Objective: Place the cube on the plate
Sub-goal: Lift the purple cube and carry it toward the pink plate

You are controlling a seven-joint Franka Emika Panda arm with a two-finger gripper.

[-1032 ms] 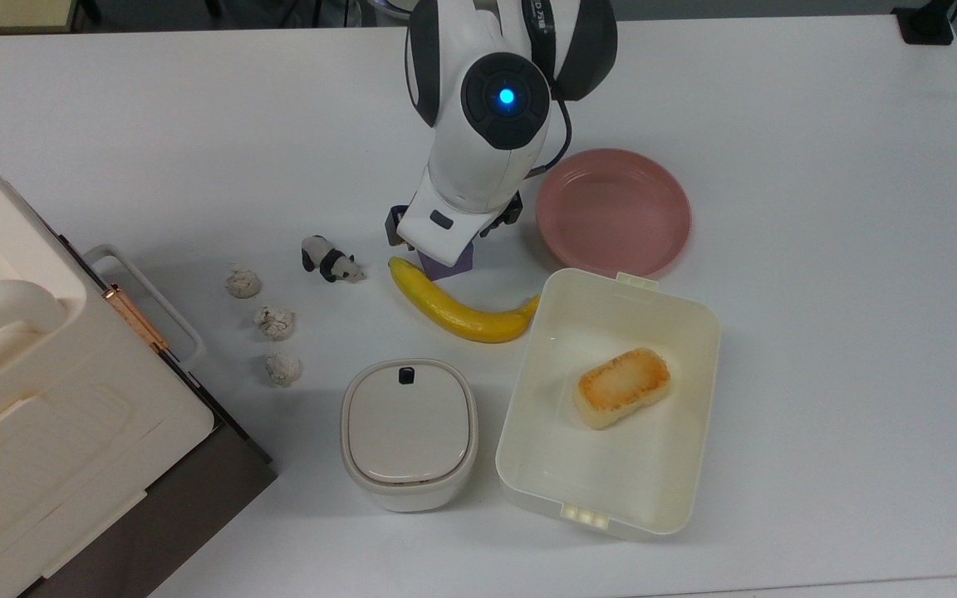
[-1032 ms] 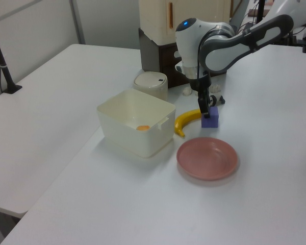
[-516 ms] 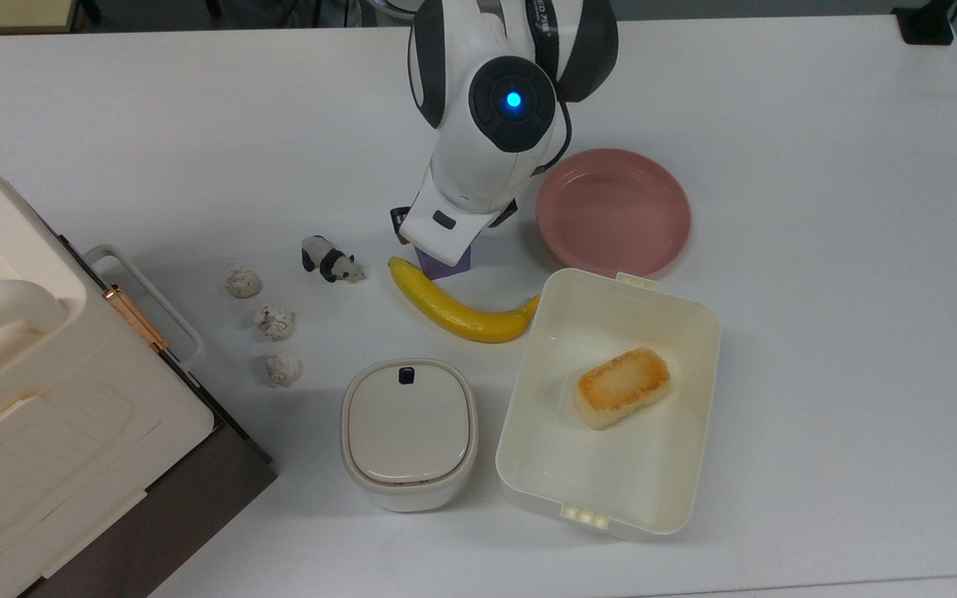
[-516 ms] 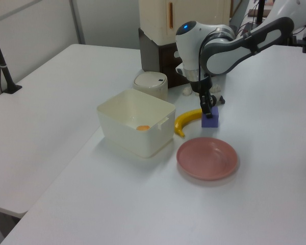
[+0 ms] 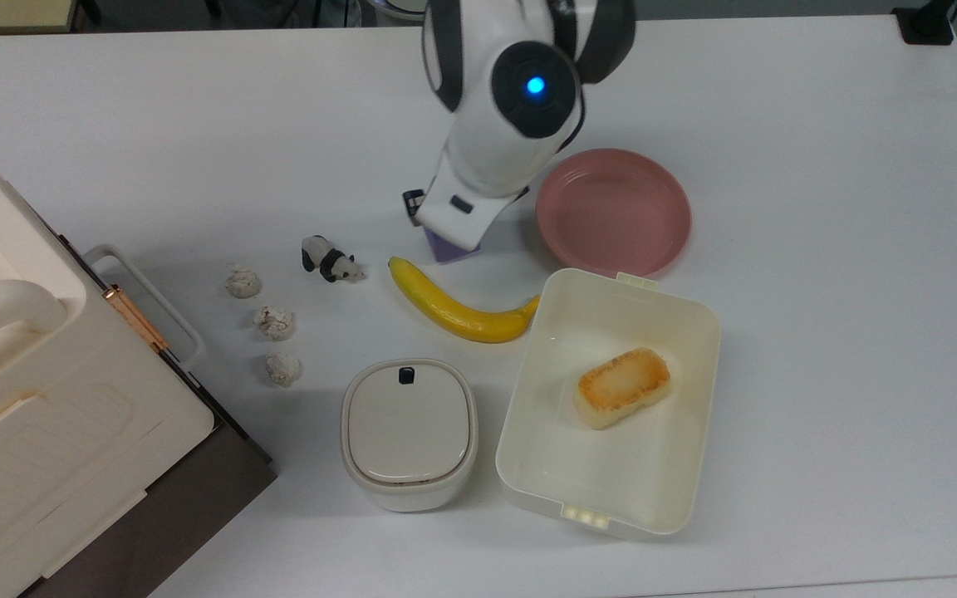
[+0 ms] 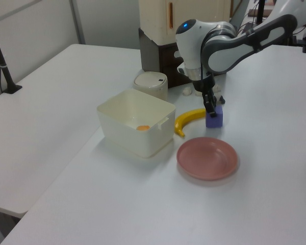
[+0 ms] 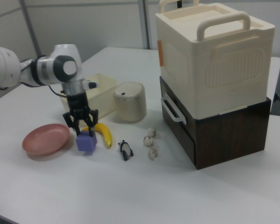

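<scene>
The small purple-blue cube (image 7: pixel 86 142) rests on the table with my gripper (image 7: pixel 82 132) shut on its top, one finger on either side. In the left view the cube (image 6: pixel 214 117) sits under the gripper (image 6: pixel 211 109), beside the banana's tip. In the top view my arm covers most of the cube (image 5: pixel 444 248), leaving a corner showing. The round pink plate (image 5: pixel 614 212) lies bare, a short way toward the top view's right of the cube. The plate (image 6: pixel 207 158) sits nearer the camera in the left view, and to the cube's left in the right view (image 7: pixel 45 139).
A banana (image 5: pixel 455 309) lies just below the cube in the top view. A cream rectangular container (image 5: pixel 520 399) holds a toasted bread piece (image 5: pixel 621 387). A lidded pot (image 5: pixel 409 432), a panda figurine (image 5: pixel 329 259), three crumpled balls (image 5: pixel 275 322) and a big cream box (image 5: pixel 22 415) stand left.
The gripper has shifted slightly toward the plate, sliding the cube a little away from the banana.
</scene>
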